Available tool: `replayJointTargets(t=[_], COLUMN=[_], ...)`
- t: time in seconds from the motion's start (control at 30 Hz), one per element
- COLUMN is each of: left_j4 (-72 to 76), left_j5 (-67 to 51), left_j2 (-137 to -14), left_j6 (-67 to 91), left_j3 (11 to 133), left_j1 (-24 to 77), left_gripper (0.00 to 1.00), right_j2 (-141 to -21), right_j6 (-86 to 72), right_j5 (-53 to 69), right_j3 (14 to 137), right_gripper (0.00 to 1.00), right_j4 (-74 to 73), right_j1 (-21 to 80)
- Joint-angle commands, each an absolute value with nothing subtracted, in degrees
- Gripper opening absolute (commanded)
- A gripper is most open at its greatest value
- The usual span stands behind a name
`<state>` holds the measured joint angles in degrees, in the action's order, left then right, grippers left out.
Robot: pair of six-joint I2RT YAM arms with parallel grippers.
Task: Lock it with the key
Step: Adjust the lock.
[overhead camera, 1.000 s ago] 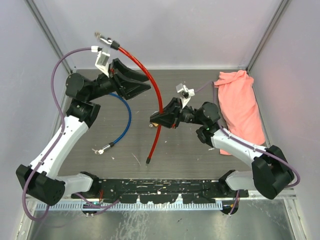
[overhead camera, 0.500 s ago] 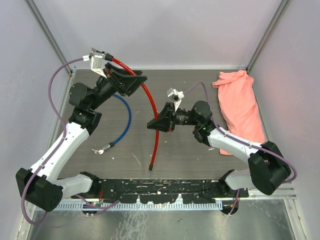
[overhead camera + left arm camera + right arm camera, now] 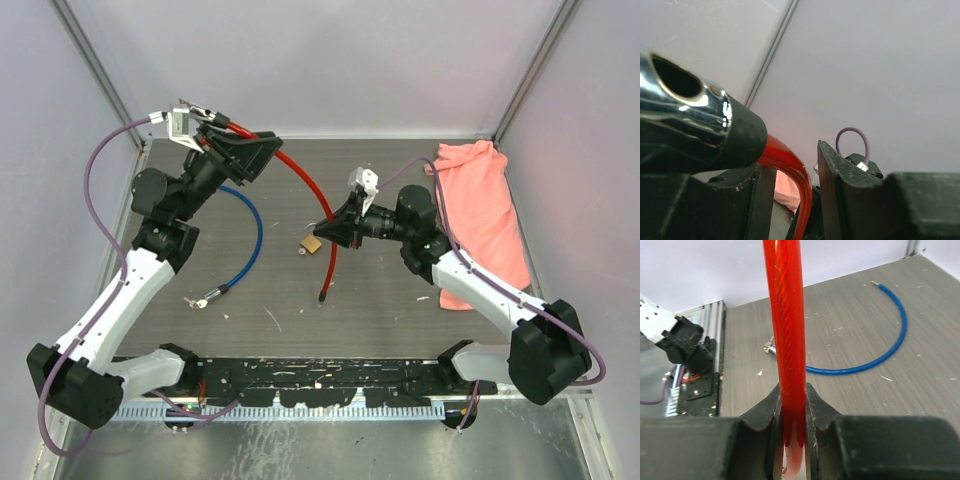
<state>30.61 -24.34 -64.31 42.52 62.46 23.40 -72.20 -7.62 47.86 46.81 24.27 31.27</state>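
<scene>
- Where the red cable [image 3: 784,315] hangs above the middle of the table [image 3: 400,310], it is pinched by the right gripper [image 3: 338,228]; in the right wrist view both fingers [image 3: 765,417] are seen pressed against its sides.
- Below that grip, a short free length of the cable is seen sloping down to a dark tip just above or on the table.
- Above the grip, the cable is carried up and to the left in an arc to the raised left gripper [image 3: 262,155], near the back left corner.
- The left jaws are seen spread wider than the cable, which passes between them with a gap on each side.
- The cable's black sleeve [image 3: 742,137] and shiny metal end [image 3: 675,105] are shown close to the left wrist camera, past the fingers on the wrist side.
- The padlock [image 3: 312,244] is found lying on the table, just to the left of the right gripper and near the hanging cable; it is held by neither gripper.
- A blue cable [image 3: 258,232] is laid in a curve on the left half of the table, with a small metal piece [image 3: 200,299] at its near end; whether that piece is the key cannot be told.
- A pink cloth [image 3: 480,215] is spread along the right edge of the table.
</scene>
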Motion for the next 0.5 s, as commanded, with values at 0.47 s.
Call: replayJointTargets(t=[0.47], left_j4=[10.3], left_j5=[-36.31], left_j2=[-64.39], left_j6=[6.34], left_j3=[75.9], left_j1=[23.56], left_gripper=[0.0], right_j2=[-72.41], right_j6=[2.51], right_j5=[66.11], right_j3=[58.96], right_gripper=[0.05], right_j4=[6.92], right_j1=[29.08])
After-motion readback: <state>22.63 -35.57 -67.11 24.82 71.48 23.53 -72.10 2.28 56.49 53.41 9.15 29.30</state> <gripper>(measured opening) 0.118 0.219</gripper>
